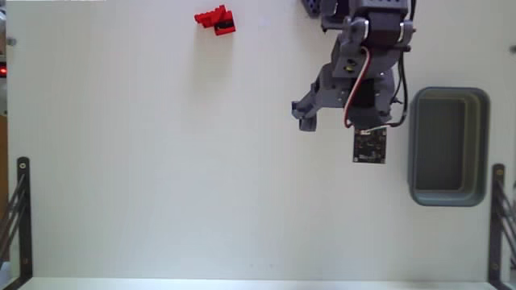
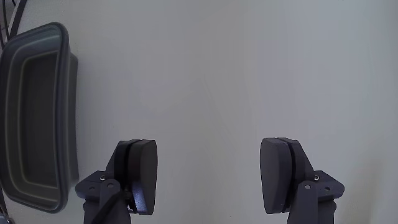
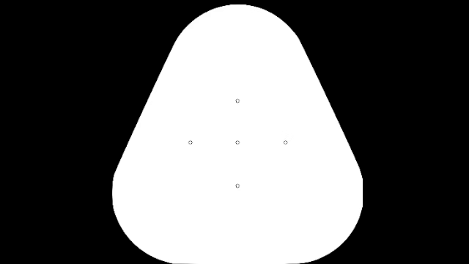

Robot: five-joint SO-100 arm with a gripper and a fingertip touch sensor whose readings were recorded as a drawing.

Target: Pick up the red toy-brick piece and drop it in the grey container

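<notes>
Grey container [image 1: 448, 147] seemingly empty, red toy-brick piece [image 1: 216, 20] apart

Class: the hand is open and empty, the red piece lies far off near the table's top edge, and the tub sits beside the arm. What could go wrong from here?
1. The red piece lies far from the open hand, close to the table's top edge in the fixed view; a clumsy grasp could push it off.
2. Its lumpy outline may slip between the fingers.
3. The tub sits close beside the arm; a low swing back could clip its rim.
</notes>
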